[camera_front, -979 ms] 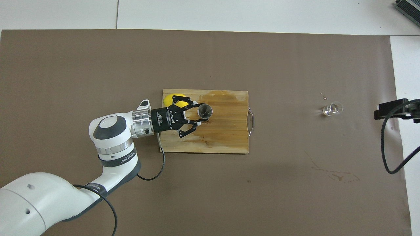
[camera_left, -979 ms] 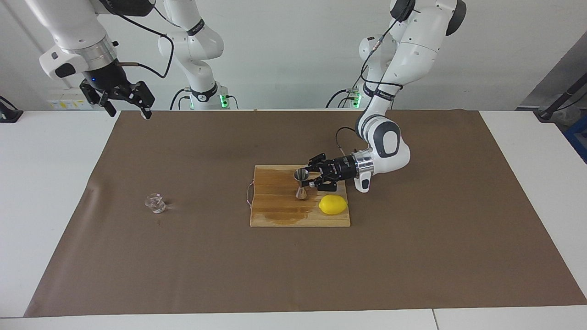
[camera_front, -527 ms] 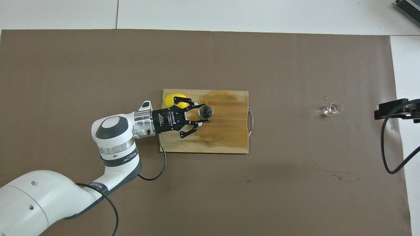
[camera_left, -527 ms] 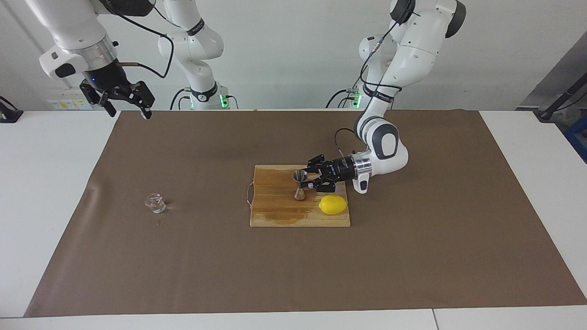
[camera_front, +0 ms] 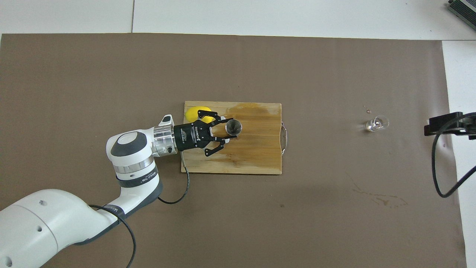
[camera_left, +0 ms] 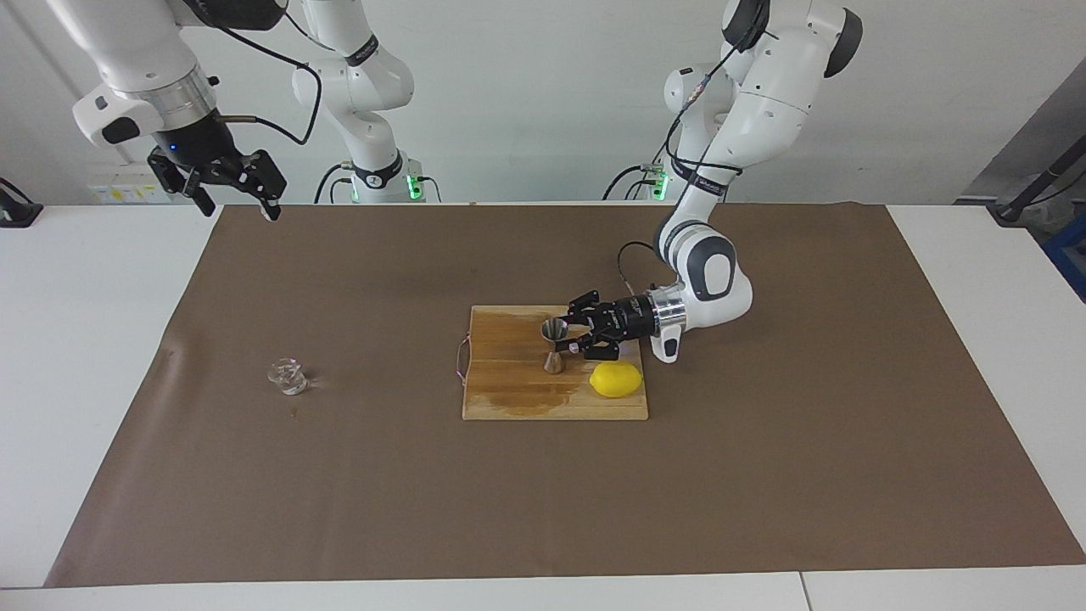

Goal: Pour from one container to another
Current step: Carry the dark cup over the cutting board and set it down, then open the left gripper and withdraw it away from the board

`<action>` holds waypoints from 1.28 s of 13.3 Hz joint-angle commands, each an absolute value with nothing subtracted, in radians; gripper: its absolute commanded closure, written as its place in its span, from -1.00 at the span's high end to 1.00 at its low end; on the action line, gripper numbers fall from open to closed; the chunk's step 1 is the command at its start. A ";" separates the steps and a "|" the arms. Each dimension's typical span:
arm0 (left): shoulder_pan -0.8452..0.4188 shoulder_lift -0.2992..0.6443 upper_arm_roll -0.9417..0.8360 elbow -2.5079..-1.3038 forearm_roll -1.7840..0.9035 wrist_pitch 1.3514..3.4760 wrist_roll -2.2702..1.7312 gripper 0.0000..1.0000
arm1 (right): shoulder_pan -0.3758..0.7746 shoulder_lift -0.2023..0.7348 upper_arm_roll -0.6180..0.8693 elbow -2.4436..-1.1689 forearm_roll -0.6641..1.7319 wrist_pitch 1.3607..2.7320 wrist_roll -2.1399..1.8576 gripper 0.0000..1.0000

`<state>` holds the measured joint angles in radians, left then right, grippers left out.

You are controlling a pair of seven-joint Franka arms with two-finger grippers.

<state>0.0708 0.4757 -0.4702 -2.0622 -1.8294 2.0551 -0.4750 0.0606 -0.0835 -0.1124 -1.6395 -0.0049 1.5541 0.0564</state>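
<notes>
Lowered slightly since a second ago, the jigger (camera_left: 555,345) sits mid-frame over the cutting board (camera_left: 509,386), pinched around its upper cup by the left gripper (camera_left: 570,337), forearm lying level. Upper left, the right gripper (camera_left: 227,188) waits raised, spread wide. Glass (camera_left: 287,376) stands at centre-left.

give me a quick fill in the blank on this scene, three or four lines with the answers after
1. The steel jigger stands on the wooden ____.
2. The left gripper is shut on the ____.
3. The yellow fruit on the cutting board, beside the jigger, is a ____.
4. The clear glass vessel sits on the brown mat toward the ____ arm's end of the table.

Missing words: cutting board; jigger; lemon; right
</notes>
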 commanded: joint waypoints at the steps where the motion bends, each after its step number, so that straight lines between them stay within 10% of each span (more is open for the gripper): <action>1: 0.055 0.491 -0.459 -2.046 -1.853 2.049 -0.457 0.05 | 0.061 -0.106 -0.114 -1.666 0.014 1.568 0.066 1.00; 6: 0.055 0.491 -0.459 -2.043 -1.853 2.056 -0.459 1.00 | 0.061 -0.107 -0.114 -1.666 0.014 1.568 0.066 1.00; 17: 0.164 0.416 -0.456 -2.046 -1.679 2.006 -0.486 1.00 | 0.061 -0.107 -0.114 -1.666 0.014 1.568 0.066 1.00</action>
